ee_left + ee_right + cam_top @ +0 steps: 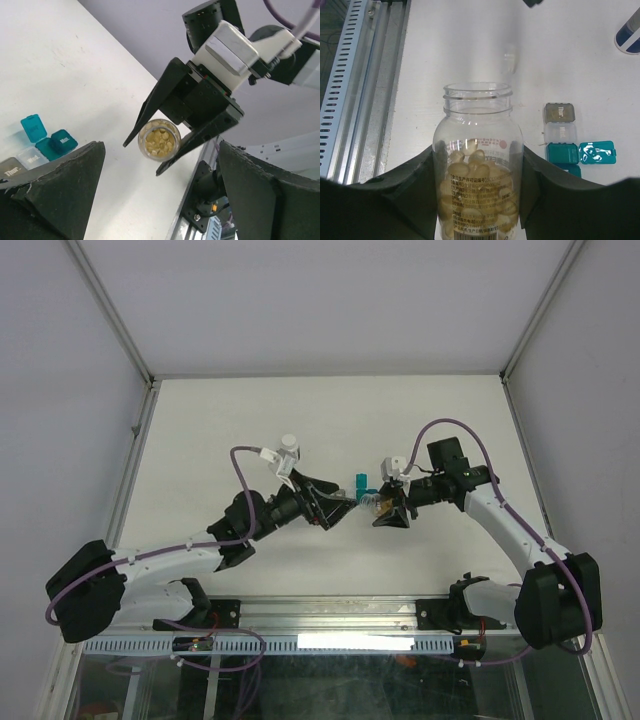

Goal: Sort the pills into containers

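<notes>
My right gripper (388,510) (478,150) is shut on a clear, uncapped pill bottle (477,165), part full of yellow pills, and holds it above the table. The left wrist view looks into the bottle's open mouth (159,140). A short row of tiny boxes lies on the table: grey "Thur" (559,111) (10,167), clear "Wed" (560,132) and teal (562,152) (56,142) (360,481) with its lid (597,152) open. My left gripper (340,506) (161,155) is wide open and empty, facing the bottle.
A white-capped bottle (290,445) (630,32) stands behind the left arm. A small clear cap-like thing (509,57) lies beyond the held bottle. The metal rail (360,90) runs along the table's near edge.
</notes>
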Robot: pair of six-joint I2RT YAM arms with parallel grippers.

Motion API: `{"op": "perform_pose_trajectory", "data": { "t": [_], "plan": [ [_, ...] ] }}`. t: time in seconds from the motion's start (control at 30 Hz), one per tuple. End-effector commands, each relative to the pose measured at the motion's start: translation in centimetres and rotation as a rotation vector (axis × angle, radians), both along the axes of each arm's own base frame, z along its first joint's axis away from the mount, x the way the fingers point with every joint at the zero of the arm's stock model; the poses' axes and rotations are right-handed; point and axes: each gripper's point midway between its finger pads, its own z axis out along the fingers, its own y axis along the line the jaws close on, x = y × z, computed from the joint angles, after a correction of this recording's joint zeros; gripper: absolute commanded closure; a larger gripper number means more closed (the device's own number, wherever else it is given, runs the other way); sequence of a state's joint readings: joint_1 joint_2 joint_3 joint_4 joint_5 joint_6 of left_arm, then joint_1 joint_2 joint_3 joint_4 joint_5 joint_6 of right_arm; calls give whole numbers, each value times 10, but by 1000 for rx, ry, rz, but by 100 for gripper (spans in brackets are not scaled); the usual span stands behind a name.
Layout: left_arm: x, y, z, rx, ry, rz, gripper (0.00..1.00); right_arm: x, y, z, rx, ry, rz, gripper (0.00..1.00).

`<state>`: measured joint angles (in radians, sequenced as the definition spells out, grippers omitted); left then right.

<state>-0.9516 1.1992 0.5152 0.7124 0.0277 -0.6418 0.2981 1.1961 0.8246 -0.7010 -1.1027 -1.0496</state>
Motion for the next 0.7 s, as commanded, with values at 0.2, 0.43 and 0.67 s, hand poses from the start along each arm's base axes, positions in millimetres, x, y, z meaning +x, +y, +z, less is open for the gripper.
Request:
{"op": "perform_pose_trajectory", "data": {
  "t": [0.2,0.43,0.67],
  "plan": [
    [-18,33,8,50,-271,8,1,-1,5,22,63,-51,29,100],
    [-12,36,-19,140,-228,27,1,1,5,20,59,-44,28,100],
    [8,48,-66,305,-91,139,2,2,3,16,49,-38,19,100]
  ]
}}
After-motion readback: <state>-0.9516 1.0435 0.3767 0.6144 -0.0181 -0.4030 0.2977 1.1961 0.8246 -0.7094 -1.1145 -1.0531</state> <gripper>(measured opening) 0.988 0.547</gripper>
